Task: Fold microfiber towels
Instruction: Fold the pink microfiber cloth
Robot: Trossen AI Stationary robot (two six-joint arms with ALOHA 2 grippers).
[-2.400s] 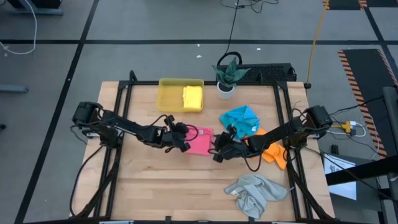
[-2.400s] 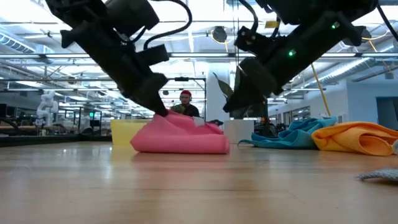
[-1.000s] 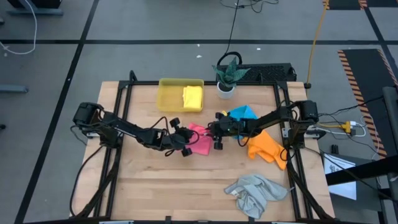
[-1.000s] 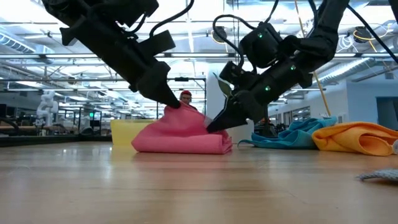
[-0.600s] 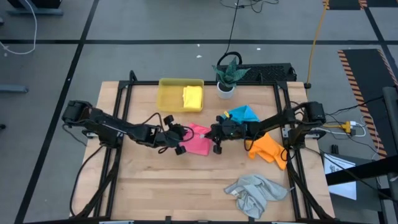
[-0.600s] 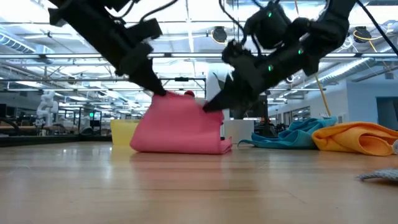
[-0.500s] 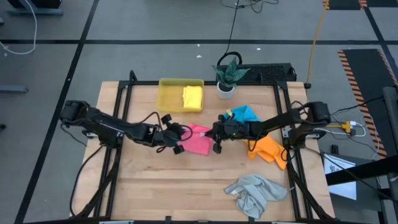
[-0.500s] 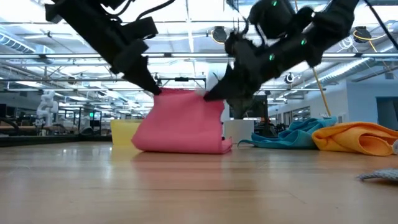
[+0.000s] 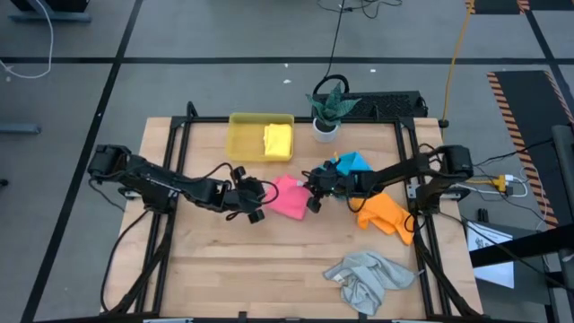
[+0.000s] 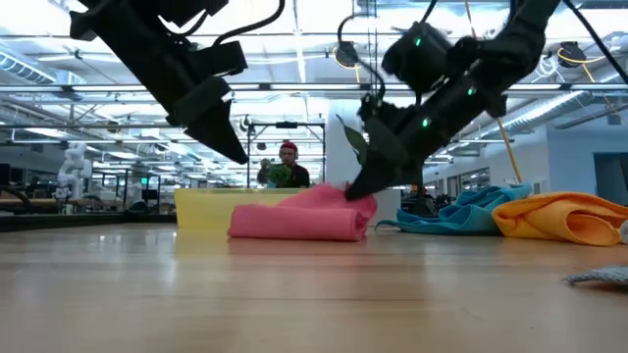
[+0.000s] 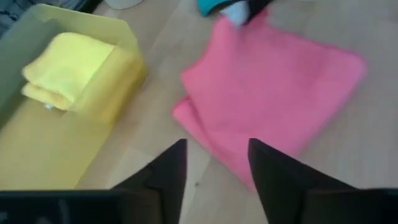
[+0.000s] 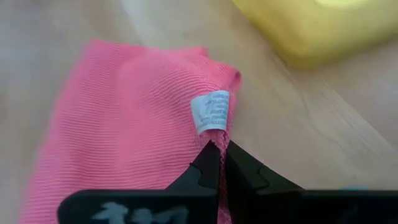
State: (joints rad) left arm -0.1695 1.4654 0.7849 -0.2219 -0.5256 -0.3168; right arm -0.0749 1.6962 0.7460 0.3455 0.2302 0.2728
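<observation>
A pink microfiber towel lies folded in several layers at the table's middle, its underside on the wood. My right gripper is shut at its right end, beside a white label. Left of the towel my left gripper hangs open above the table, clear of it. A folded yellow towel rests in the yellow tray. Blue, orange and grey towels lie crumpled on the right half. My right gripper pinches the pink towel's corner just under the label between its two fingertips. It comes slanting down from the table's right side. The held corner stands a little higher than the remainder of the towel, which lies flat on the table.
A potted plant stands at the far edge, right of the tray. Bare wood spreads over the near left part. In the low view a person shows in the room behind the table.
Both grippers raised the pink towel's edge until the cloth stood upright between them. My left gripper has then let go and drawn back toward the table's left. My right gripper has come down with its corner, and the towel has dropped over into a low folded stack.
</observation>
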